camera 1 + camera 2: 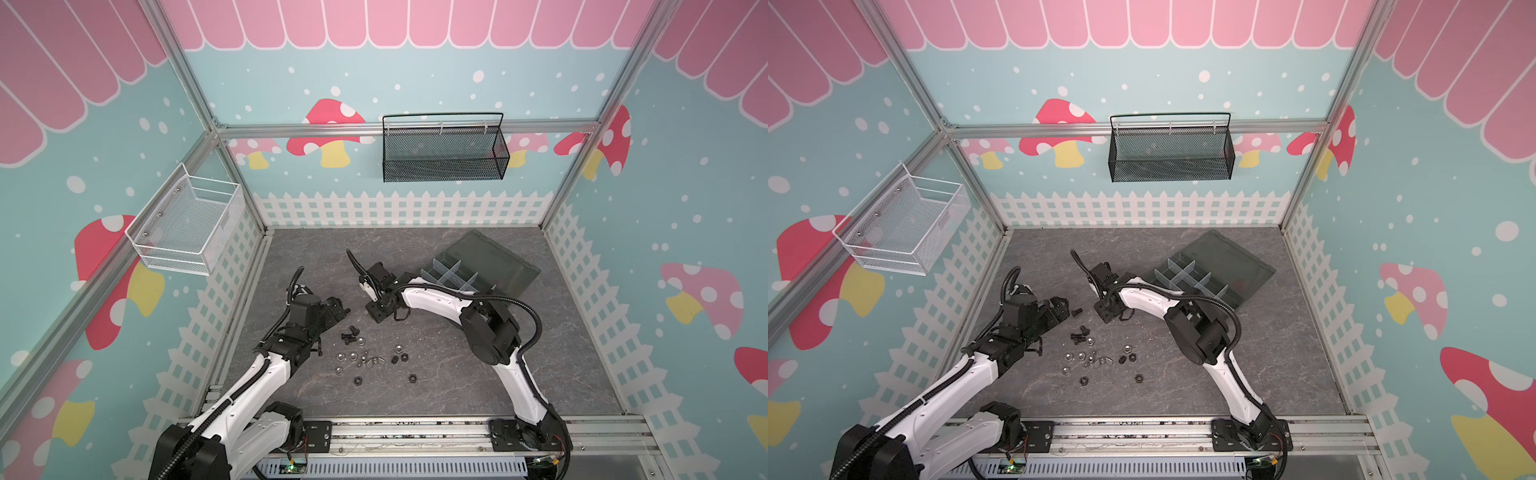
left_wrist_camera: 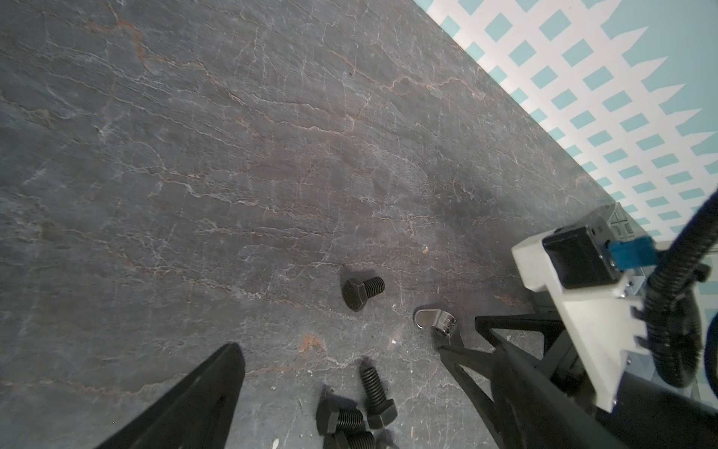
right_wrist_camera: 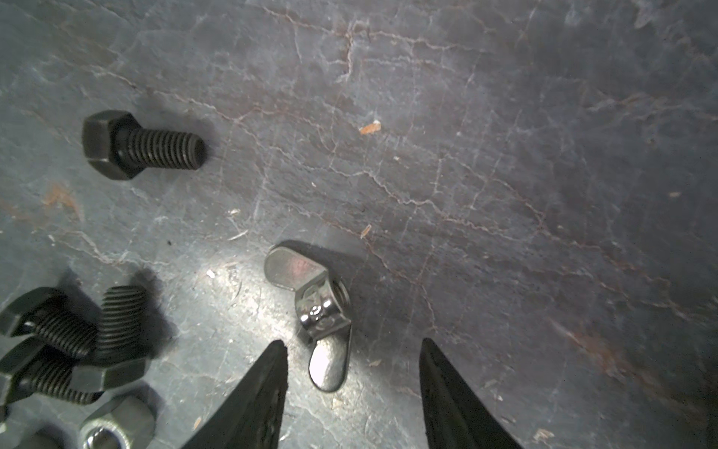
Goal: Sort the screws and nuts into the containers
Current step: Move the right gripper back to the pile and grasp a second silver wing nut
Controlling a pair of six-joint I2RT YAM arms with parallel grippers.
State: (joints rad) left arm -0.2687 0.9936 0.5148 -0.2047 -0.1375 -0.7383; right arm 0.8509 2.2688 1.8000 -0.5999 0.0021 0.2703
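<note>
Hovering low over the bench [image 1: 457,374], the right end effector [image 3: 351,346] has its jaws apart and grips nothing. A silver wing nut [image 3: 311,311] lies on the bench just ahead of the two fingertips, one wing reaching into the gap between them; neither tip seems to touch it. A lone black bolt [image 3: 140,145] lies on its side nearby, apart from the wing nut.

The left end effector [image 1: 1061,308] is spread wide and empty, sitting just beside that lone bolt in a top view. Its wrist view shows both of its fingers [image 2: 202,392].

A small pile of black bolts [image 1: 350,332] lies closer to the front edge, the bolts touching one another. Beyond it, towards the front, silver nuts [image 1: 347,358] are scattered loosely, with a couple of black nuts [image 1: 356,380] further out.

An organizer box [image 1: 511,270] stands at the back right of the bench, lid open, with white dividers [image 1: 446,270] splitting it into compartments. The right arm partly covers its near corner.
</note>
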